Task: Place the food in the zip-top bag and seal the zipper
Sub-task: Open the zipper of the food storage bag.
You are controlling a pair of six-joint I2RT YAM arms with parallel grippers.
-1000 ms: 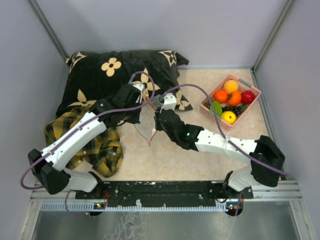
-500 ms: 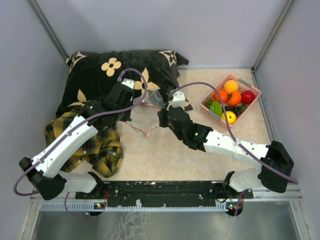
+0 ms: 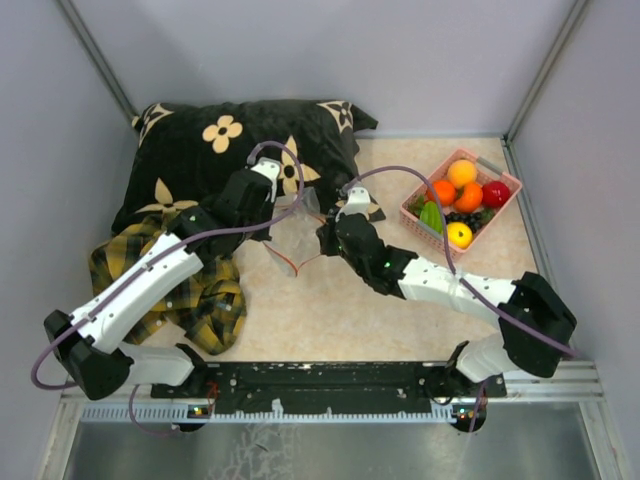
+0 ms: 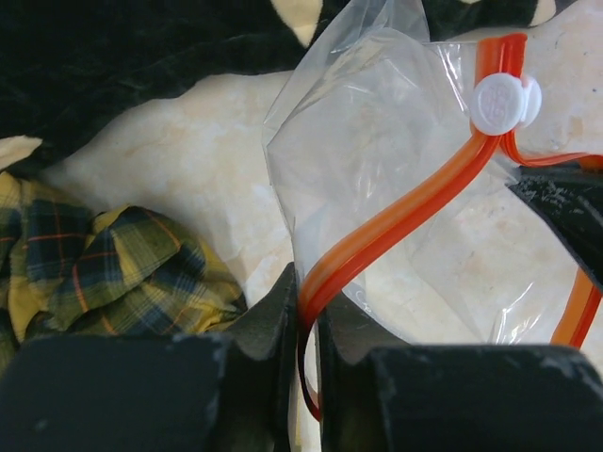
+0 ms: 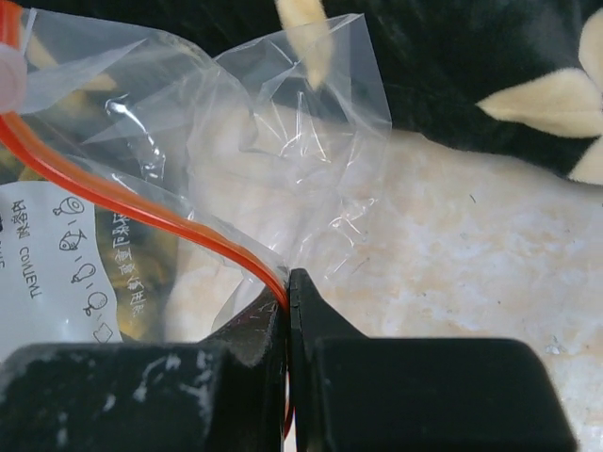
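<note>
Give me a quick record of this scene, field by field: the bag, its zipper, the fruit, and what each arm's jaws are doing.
bag: clear crinkly plastic zip-top bag, held up between both arms, no fruit seen inside
zipper: thin red-orange strip along the mouth, with a white slider on it
left gripper: jaws pinch the strip
right gripper: jaws shut on the strip
food: small toy fruits, all in the pink plastic basket
nearby: black flower-print pillow, yellow-black plaid cloth
</note>
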